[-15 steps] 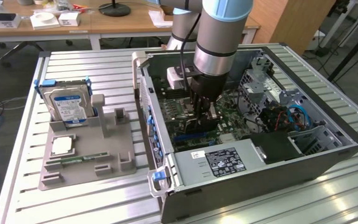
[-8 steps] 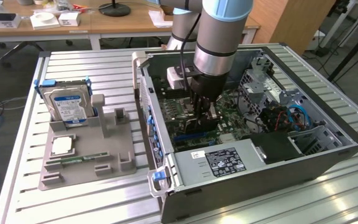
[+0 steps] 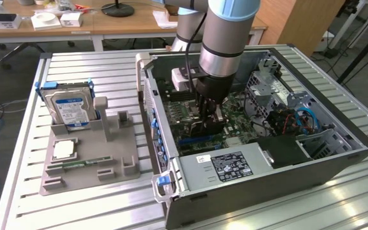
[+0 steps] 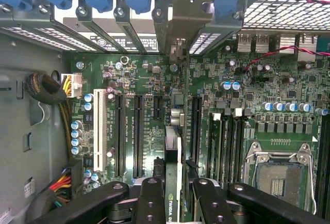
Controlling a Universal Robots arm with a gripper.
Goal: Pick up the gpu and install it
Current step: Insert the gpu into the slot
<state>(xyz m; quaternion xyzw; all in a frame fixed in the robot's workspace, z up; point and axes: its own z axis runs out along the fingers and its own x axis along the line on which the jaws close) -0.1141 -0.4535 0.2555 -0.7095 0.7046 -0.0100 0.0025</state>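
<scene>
Deep inside the open computer case [image 3: 267,189], my claw [image 4: 174,185] grips the gpu [image 4: 174,144] edge-on over the motherboard [image 4: 129,74], mostly hidden between my fingers [image 4: 152,198], the case on a slatted metal table [image 3: 101,67] near wooden desks [image 3: 130,26].

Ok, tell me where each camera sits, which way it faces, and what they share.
Exterior view: off the robot, raised, looking down into the open computer case on the table; the arm and claw reach inside.
Wrist view: on the wrist, looking past the claw at the motherboard; the claw grips the gpu edge-on.
Shared: the claw and the motherboard.
</scene>
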